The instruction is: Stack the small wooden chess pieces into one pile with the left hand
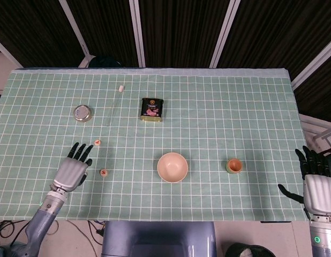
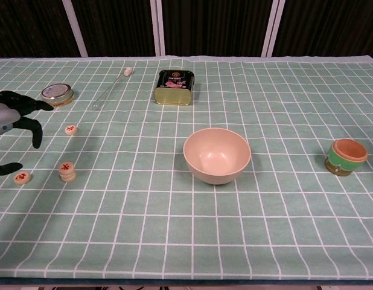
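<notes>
At the table's left edge the left hand [image 2: 8, 121] hangs with fingers spread wide, holding nothing. Just below its thumb lies one loose chess piece [image 2: 21, 177]; a short pile [image 2: 67, 171] stands a little to the right, another loose piece [image 2: 70, 129] beyond it. The near piece lies closest, so the pile is rightward from there. Far right, the right hand [image 1: 317, 184] idles, fingers apart.

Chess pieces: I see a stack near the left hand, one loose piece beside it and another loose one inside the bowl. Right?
Not quite. The bowl is empty in the chest view. The second loose piece lies on the cloth beyond the stack, toward the round tin. The other loose piece sits beside the stack, near the left hand.
</notes>
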You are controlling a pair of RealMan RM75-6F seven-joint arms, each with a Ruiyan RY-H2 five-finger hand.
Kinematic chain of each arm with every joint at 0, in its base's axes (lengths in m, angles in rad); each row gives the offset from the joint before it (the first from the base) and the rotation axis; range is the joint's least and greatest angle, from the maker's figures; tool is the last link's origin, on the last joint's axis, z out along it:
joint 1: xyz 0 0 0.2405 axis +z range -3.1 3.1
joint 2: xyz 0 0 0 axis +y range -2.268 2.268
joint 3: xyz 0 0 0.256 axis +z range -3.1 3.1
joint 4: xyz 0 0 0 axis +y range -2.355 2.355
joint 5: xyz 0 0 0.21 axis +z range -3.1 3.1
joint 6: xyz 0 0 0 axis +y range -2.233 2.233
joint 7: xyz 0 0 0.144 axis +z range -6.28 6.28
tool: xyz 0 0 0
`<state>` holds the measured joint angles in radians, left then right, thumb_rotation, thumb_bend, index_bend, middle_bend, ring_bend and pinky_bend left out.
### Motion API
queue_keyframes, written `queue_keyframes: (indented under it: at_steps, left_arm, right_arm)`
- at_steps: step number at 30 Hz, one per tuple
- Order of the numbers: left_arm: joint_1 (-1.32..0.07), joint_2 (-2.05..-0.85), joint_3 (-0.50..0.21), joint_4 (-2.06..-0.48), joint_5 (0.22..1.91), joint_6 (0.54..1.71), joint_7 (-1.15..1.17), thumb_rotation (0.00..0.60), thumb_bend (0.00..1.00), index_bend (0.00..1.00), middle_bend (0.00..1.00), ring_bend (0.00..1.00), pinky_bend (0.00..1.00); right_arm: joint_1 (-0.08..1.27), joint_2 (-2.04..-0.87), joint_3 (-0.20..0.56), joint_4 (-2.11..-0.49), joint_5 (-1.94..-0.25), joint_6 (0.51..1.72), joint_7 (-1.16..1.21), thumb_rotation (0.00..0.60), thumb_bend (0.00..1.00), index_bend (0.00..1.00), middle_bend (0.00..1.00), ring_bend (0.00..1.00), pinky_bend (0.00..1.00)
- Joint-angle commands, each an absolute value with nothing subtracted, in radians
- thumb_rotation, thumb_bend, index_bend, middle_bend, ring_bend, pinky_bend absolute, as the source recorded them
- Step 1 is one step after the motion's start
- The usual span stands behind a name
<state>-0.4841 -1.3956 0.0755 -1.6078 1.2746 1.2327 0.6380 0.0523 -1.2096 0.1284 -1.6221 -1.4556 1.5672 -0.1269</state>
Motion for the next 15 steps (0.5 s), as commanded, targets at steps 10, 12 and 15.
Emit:
queue_keyframes:
  at_steps: [10,12,15]
  left_arm:
    - [-0.447,-1.413,0.089,-1.479,1.288,1.18,0.554,0.6,0.28,0.45,0.04,0.0,0.0]
    - [-0.443,-1.422,0.089,-1.462,1.284,1.169,0.555,0.6,0.28,0.45,0.04,0.0,0.0]
    - [-0.44,-1.438,0.085,-1.437,1.279,1.155,0.548,0.6,0.28,0.45,0.04,0.0,0.0]
  right_arm:
    - [0.051,-1.212,0.129,-1.624,-1.455,1.57,-0.134,0.6,0.23,0.09,0.01,0.0,0.0]
    - [0.051,-1.212,0.129,-1.624,-1.454,1.569,-0.134,0.6,0.23,0.09,0.01,0.0,0.0]
    - [0.052,-1.212,0.129,-1.624,-1.454,1.569,-0.132,0.6,0.23,0.09,0.01,0.0,0.0]
